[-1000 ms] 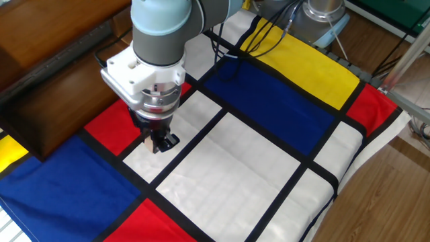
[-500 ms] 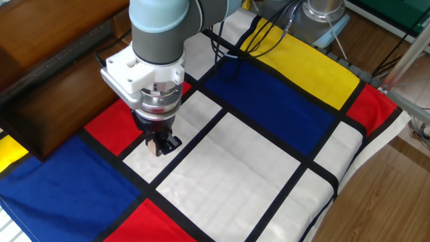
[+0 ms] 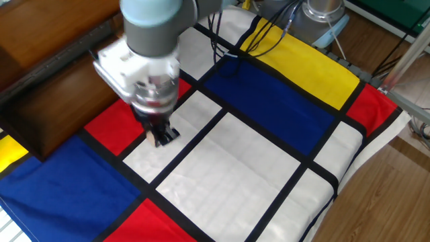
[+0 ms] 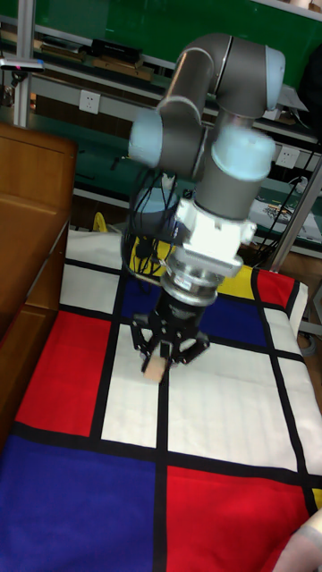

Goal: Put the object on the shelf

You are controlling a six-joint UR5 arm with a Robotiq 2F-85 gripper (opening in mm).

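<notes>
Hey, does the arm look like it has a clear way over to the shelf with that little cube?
Probably yes. The gripper holds the cube above the cloth, and the shelf stands close alongside, with nothing visible between them.

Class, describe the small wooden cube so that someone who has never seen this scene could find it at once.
Start at the tablecloth of red, blue, yellow and white panels with black bands. Over a white panel near the left side, beside the dark brown shelf, hangs the robot's gripper. The cube sits between its black fingers: a tiny, plain, pale beige block, the only light wooden thing there.
</notes>
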